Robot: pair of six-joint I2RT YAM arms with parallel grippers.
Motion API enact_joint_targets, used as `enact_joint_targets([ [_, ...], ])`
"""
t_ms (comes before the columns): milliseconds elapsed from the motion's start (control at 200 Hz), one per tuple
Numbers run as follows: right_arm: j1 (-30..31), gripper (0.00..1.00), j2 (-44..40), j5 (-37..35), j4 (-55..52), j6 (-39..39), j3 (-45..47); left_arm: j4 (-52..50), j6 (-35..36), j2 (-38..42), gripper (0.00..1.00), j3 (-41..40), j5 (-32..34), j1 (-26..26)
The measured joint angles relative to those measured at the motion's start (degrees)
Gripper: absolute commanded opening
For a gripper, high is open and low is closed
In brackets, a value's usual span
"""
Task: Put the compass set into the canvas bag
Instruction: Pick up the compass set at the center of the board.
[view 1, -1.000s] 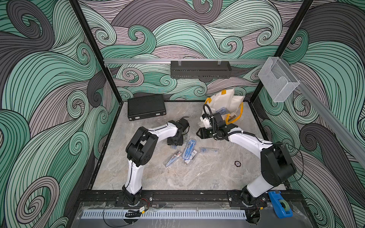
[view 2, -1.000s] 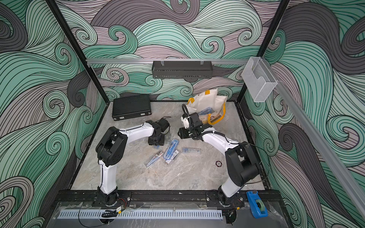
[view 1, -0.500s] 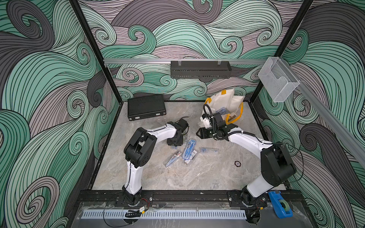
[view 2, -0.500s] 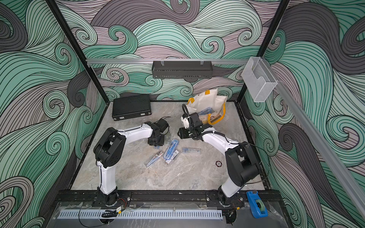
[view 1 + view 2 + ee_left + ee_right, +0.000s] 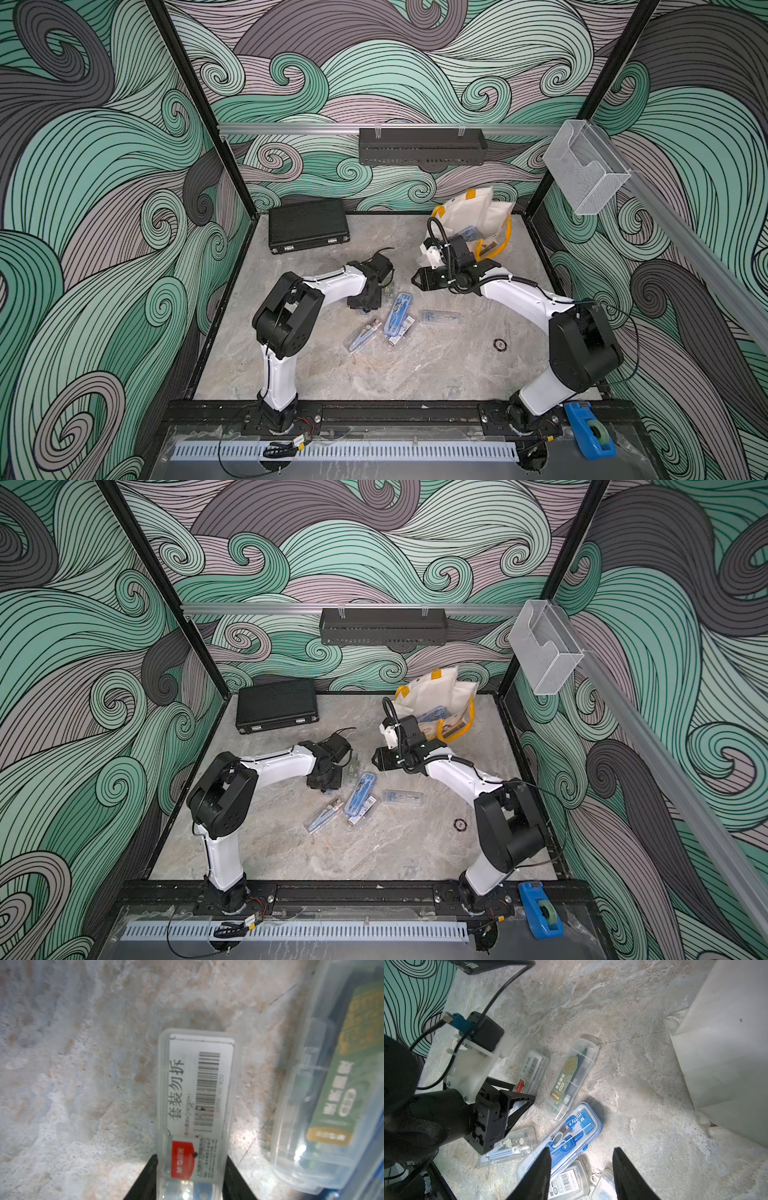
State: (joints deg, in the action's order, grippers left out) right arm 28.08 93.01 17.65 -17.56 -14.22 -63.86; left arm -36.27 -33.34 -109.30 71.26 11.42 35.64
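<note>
Compass set (image 5: pixel 197 1095) in clear barcode-labelled case, on tabletop (image 5: pixel 62 1064), one end clamped in left gripper (image 5: pixel 190 1161), right gripper (image 5: pixel 581 1149) jaws parted and empty, canvas bag (image 5: pixel 478 212) apart at rear

Both top views look steeply down from high above the front edge, taking in the whole worktop (image 5: pixel 374 374), nearly alike. The left wrist view sits very close over a barcoded clear case (image 5: pixel 197 1095); the right wrist view, farther back, shares that case (image 5: pixel 532 1070)
</note>
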Motion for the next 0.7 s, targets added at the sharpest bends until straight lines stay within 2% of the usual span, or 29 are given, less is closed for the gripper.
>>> enact_joint_targets([
  [321,0.6,0.50,0.6,1.3,-0.2,-1.2,-3.1,10.1,2.9,10.4,0.33,-7.4,-1.1,0.0],
  [496,1.5,0.51,0.7,2.4,-0.1,-1.5,-5.3,18.6,4.7,15.1,0.33,-12.4,-5.8,0.0],
  [696,2.4,0.54,1.4,3.6,0.7,-3.0,-8.2,27.7,6.0,16.6,0.33,-15.4,-12.0,0.0],
])
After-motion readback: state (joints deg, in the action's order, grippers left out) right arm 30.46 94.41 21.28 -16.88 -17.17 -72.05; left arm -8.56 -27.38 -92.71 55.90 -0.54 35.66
